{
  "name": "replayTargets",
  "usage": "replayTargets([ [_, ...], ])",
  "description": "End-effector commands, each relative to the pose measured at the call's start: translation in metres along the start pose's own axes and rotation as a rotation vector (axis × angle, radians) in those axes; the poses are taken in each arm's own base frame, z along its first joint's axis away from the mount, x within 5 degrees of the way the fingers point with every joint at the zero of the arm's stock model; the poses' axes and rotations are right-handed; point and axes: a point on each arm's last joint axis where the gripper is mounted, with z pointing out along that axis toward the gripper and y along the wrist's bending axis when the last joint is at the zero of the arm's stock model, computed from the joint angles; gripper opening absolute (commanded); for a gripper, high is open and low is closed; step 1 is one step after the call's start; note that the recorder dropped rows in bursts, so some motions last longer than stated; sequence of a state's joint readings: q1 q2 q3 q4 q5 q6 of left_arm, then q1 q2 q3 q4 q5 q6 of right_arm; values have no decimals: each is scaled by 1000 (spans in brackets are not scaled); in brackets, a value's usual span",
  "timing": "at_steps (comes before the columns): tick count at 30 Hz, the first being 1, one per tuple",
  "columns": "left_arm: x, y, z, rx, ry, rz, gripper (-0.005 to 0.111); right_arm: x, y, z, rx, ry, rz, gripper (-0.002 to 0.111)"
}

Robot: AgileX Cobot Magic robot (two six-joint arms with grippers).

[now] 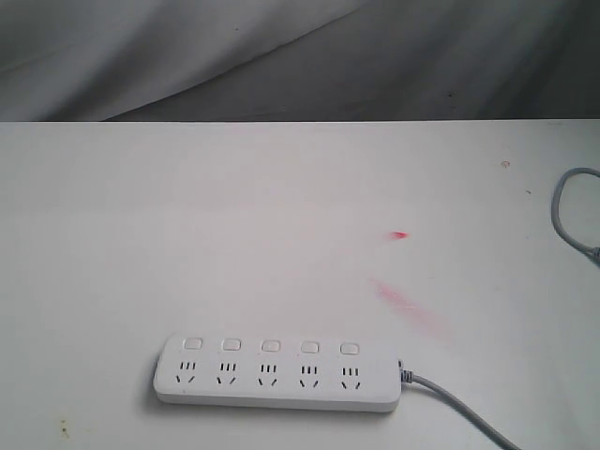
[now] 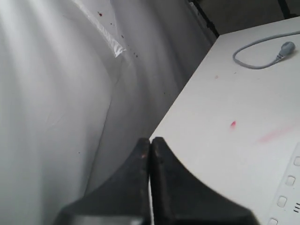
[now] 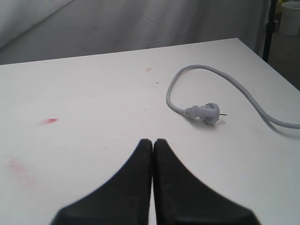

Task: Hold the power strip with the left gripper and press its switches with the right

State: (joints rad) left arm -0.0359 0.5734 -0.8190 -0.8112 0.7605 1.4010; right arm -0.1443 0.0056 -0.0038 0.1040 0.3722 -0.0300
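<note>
1. Power strip (image 1: 277, 372) lies flat on the worktop (image 1: 281, 206), low in the exterior view, switches (image 1: 270, 346) facing up.
2. Left fingers (image 2: 131, 187) are pressed together, holding nothing, by the worktop's edge.
3. Right fingers (image 3: 126, 187) are pressed together, empty, facing the grey plug (image 3: 206, 112).

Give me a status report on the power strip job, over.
Left gripper shut, empty. Right gripper shut, empty. Power strip flat on table, unheld. Nothing covering its switches.

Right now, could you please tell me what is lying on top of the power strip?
Nothing lies on the power strip: its five switches and five sockets all show uncovered. Its underside, flat against the table, is hidden.
</note>
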Motion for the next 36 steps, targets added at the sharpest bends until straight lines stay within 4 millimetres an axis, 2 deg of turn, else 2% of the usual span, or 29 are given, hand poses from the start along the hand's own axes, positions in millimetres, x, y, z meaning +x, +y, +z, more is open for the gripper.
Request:
replayTargets([
  [1, -7, -2, -11, -45, -47, -5, 1, 0, -1, 0, 12, -16, -12, 0],
  [4, -9, 3, -17, -129, -69, -108, 1, 0, -1, 0, 12, -16, -12, 0],
  [8, -7, 17, -29, -339, -107, -413, 1, 0, -1, 0, 12, -16, -12, 0],
  [10, -5, 20, -35, -408, -106, -498, 1, 0, -1, 0, 12, -16, -12, 0],
  [19, 2, 21, -57, -579, -109, -652, 1, 0, -1, 0, 12, -16, -12, 0],
  [24, 6, 19, -57, -588, -97, -662, 1, 0, -1, 0, 12, -16, -12, 0],
  [29, 32, 8, -40, -557, -9, -690, 1, 0, -1, 0, 12, -16, -12, 0],
  [36, 99, -26, -4, -504, 130, -780, 1, 0, -1, 0, 12, -16, -12, 0],
])
